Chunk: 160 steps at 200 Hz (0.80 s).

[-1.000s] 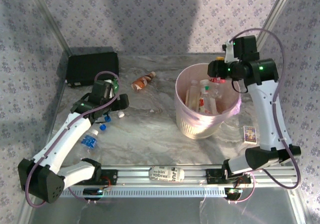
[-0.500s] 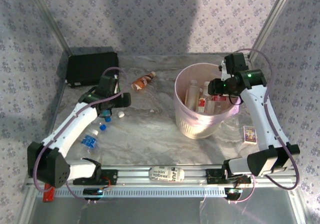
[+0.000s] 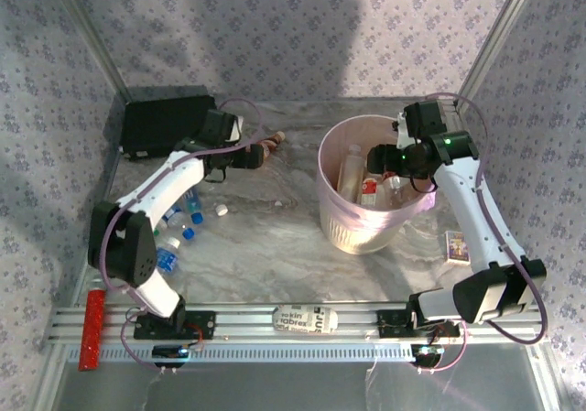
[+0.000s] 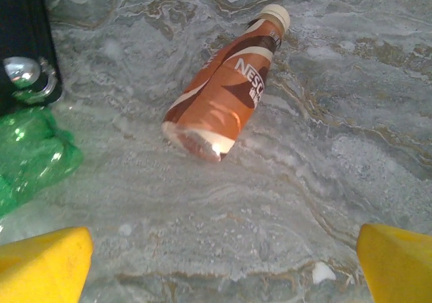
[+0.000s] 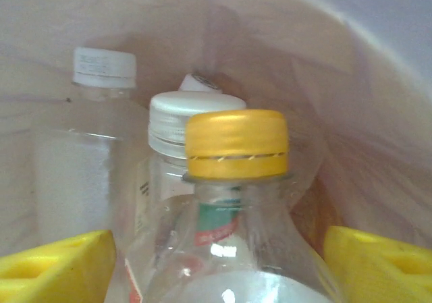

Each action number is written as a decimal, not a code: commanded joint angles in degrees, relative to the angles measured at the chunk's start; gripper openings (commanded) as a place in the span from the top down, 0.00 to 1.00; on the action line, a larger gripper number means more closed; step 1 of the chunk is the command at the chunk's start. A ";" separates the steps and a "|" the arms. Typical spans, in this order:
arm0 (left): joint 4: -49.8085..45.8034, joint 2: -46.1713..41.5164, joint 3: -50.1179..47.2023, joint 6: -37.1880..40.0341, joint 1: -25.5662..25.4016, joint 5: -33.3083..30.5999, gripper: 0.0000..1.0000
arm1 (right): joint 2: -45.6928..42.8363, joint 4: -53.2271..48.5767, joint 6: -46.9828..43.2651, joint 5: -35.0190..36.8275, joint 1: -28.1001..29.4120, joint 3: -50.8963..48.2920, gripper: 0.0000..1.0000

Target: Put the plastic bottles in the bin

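Counting stock for you: the pale pink translucent round bin (image 3: 352, 232), right of centre, holds several clear plastic bottles. Among them a yellow-capped clear bottle (image 5: 236, 144) stands between the spread jaws of your right gripper (image 5: 216, 262), which look clear of it. Outstanding on the grey marbled table (image 4: 324, 175): a brown-labelled slim bottle (image 4: 223, 90) lying far left, just ahead of your left gripper (image 4: 219, 266), jaws wide and empty; a crushed green bottle (image 4: 30, 154) beside it; blue-capped clear bottles (image 3: 188, 217) near left. Task judged roughly half done.
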 commanded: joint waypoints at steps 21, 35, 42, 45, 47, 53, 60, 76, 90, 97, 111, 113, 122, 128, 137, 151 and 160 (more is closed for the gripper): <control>1.60 8.13 7.49 6.27 0.23 2.37 0.00 | -5.97 -1.72 -1.79 -8.85 1.61 6.83 0.02; 0.11 11.33 10.58 7.98 0.33 2.47 0.00 | -7.82 -1.66 -2.10 -10.74 1.39 7.95 0.01; -0.78 12.82 12.12 8.60 0.52 2.68 0.00 | -8.70 -1.44 -2.03 -11.40 1.33 8.17 0.01; -1.02 13.33 12.70 8.90 0.59 2.87 0.00 | -9.09 -1.28 -1.95 -11.72 1.22 8.17 0.01; -1.19 13.88 13.04 9.02 0.68 3.04 0.00 | -9.35 -1.22 -1.86 -11.86 1.23 8.15 0.01; -1.72 15.18 14.21 9.34 0.96 3.54 0.00 | -10.03 -0.89 -1.53 -12.16 1.14 8.09 0.01; -2.58 16.76 15.67 9.56 1.25 4.26 0.00 | -10.69 -0.53 -1.23 -12.27 1.08 7.95 0.01; -6.11 20.62 19.78 10.30 1.97 6.42 0.00 | -11.68 -0.41 -1.01 -12.04 0.99 7.86 0.01; -7.89 23.02 21.88 10.92 2.12 7.14 0.00 | -12.17 -0.84 -1.01 -11.38 0.82 8.21 0.01; -8.21 23.78 22.26 11.29 2.11 7.41 0.00 | -12.50 -0.92 -1.02 -11.09 0.73 8.34 0.01; -8.35 24.90 22.47 11.91 2.11 7.59 0.00 | -12.96 -0.91 -1.02 -10.33 0.49 8.52 0.01; -8.38 25.08 22.54 11.94 2.11 7.58 0.00 | -13.04 -0.93 -1.02 -10.34 0.47 8.50 0.01; -8.98 25.74 22.94 12.32 2.12 7.31 0.00 | -13.28 -0.94 -1.02 -10.17 0.30 8.61 0.01; -9.36 26.22 23.29 12.48 2.20 7.26 0.00 | -13.37 -0.94 -0.95 -10.11 0.17 8.65 0.01; -9.62 26.88 23.61 12.66 2.20 7.55 0.00 | -13.37 -1.02 -0.93 -10.08 0.13 8.79 0.01; -10.37 28.05 24.18 12.74 2.20 7.76 0.01 | -13.45 -0.95 -0.85 -9.91 0.10 8.96 0.01; -11.04 28.83 24.70 12.74 2.20 7.70 0.01 | -13.53 -0.79 -0.76 -9.66 0.02 8.96 0.01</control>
